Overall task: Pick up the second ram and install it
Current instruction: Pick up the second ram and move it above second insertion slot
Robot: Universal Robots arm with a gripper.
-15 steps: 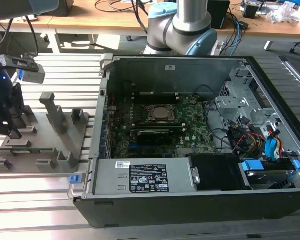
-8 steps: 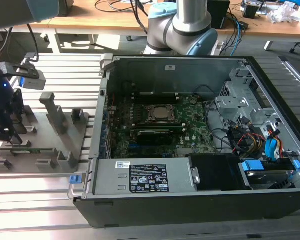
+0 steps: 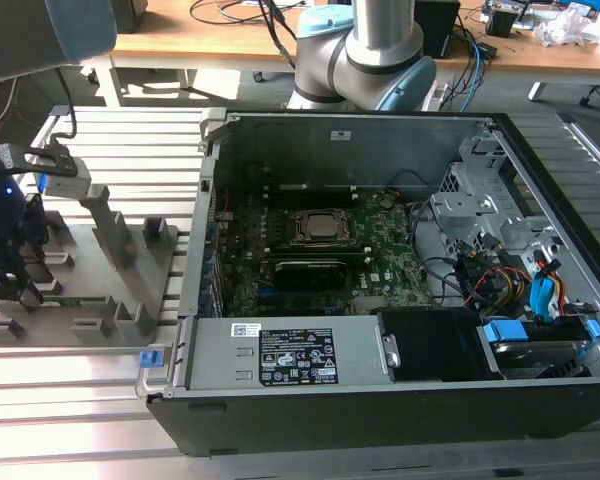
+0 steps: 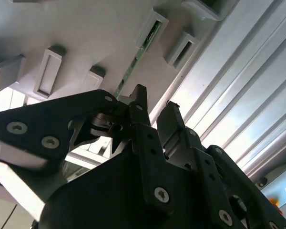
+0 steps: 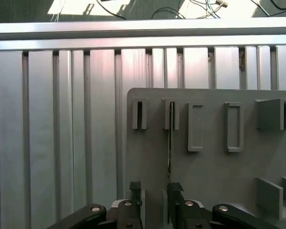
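Observation:
The second ram (image 5: 170, 143) is a thin green stick seen edge-on, standing in a slot of the grey holder tray (image 5: 214, 176). In the second wrist view the second ram (image 4: 136, 59) runs along the tray toward my fingers. My gripper (image 5: 154, 193) hovers just above the tray, open, its two black fingers a narrow gap apart. The stick's edge lines up close to one finger (image 5: 175, 191); I cannot tell whether it lies inside the gap. In the exterior view my gripper (image 3: 15, 285) hangs low over the tray (image 3: 130, 265) at the exterior view's left.
The open computer case (image 3: 380, 400) lies at the exterior view's right of the tray, with the green motherboard (image 3: 385, 270) and CPU socket (image 3: 320, 228) inside. Upright grey posts (image 3: 108, 225) stand on the tray. Ribbed aluminium table slats (image 5: 62, 133) surround it.

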